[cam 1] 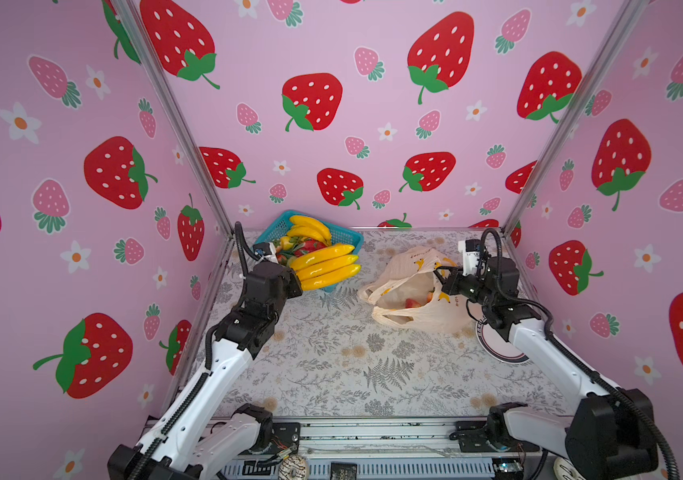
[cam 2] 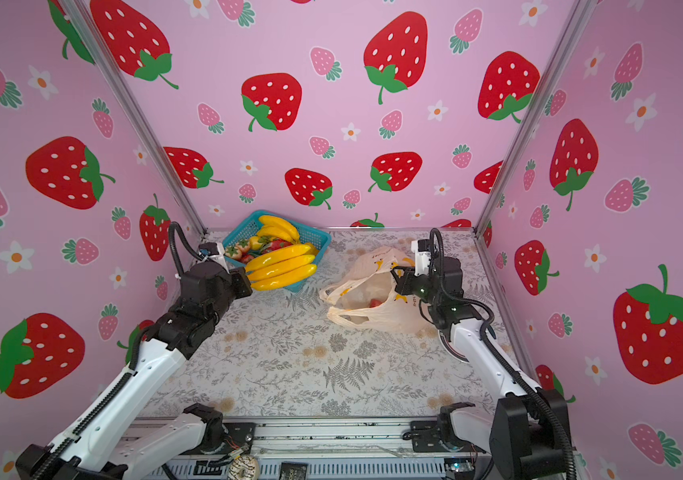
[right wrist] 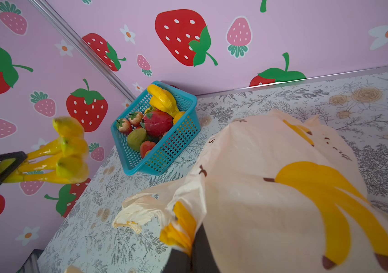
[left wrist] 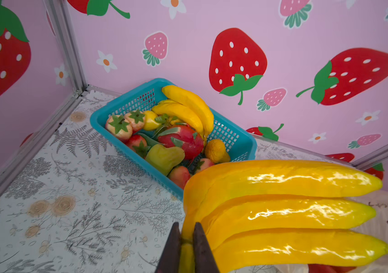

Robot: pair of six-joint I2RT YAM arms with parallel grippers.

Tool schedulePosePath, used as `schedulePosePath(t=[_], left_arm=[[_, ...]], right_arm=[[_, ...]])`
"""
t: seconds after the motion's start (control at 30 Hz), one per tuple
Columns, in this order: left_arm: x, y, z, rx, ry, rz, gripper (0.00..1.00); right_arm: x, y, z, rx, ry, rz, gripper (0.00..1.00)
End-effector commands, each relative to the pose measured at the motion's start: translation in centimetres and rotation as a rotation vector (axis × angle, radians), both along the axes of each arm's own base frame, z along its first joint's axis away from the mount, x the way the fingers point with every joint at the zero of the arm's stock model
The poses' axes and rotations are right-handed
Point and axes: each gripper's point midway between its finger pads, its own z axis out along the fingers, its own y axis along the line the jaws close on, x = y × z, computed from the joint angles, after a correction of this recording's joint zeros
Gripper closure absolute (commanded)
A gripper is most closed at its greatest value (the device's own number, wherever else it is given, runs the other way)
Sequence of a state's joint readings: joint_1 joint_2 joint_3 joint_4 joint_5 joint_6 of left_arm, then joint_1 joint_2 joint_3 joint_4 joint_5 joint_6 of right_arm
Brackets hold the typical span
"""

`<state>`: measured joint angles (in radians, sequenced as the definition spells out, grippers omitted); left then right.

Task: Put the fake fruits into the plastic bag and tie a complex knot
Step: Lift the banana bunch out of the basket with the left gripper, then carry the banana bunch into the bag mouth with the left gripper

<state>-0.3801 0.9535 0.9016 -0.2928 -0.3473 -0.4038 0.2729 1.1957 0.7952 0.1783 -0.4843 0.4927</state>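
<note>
Beside the basket (cam 1: pixel 347 237), left end effector (left wrist: pixel 186 244) holds bananas (cam 1: pixel 325 266).

I see three pink walls boxing in the cell: back wall (cam 1: pixel 352 124), left wall (cam 1: pixel 61 257), right wall (cam 1: pixel 655 104). All are printed with big red strawberries, small pink ones and white flowers. Aluminium posts (cam 1: pixel 173 116) run up both back corners. The bench (cam 1: pixel 344 374) has a pale cover with grey ferns and tan roses. A slotted metal rail (cam 1: pixel 373 434) runs along the bench's near edge. Light is even and soft.
</note>
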Motion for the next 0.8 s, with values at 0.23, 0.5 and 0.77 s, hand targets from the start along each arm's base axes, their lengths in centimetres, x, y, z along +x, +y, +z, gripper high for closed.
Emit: schedulePosePath(t=[0.23,0.5,0.77], left_arm=[[-7.7,0.6,-5.6,0.214,0.144,0.032,1.0],[-8.1,-4.0,-8.7,0.278,0.215,-0.139,1.0],[-5.3,-9.5,-8.5,0.248,0.17,-0.269,1.0]], right_arm=[[-0.2,0.3,0.6,0.013,-0.024,0.017,1.0],[-0.4,0.4,1.0,0.019,-0.033,0.021,1.0],[-0.5,0.3,1.2,0.021,-0.039,0.021,1.0]])
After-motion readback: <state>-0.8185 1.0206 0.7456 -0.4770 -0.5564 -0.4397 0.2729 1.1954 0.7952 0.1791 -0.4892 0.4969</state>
